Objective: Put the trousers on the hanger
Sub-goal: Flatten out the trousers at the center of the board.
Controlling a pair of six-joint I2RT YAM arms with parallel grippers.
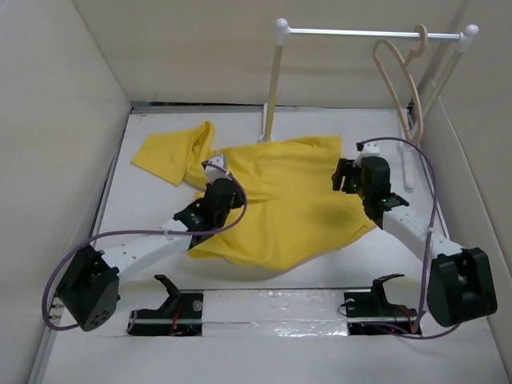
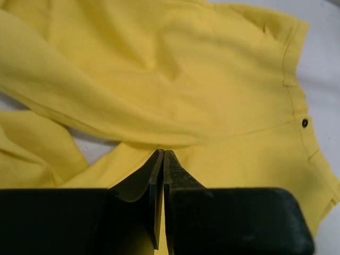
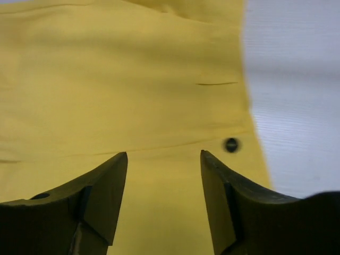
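Observation:
The yellow trousers lie spread flat on the white table, with one leg folded over at the back left. The beige hanger hangs by its hook from the rack bar at the back right. My left gripper is well above the left part of the trousers. In the left wrist view it is shut, its tips above a crease of the fabric, and I see no cloth between them. My right gripper is open and empty well above the waistband, near a dark button.
A rack with white posts and a metal bar stands at the back. White walls close in the left, right and back sides. Bare table shows right of the trousers. Purple cables loop beside both arms. Two black fixtures sit at the near edge.

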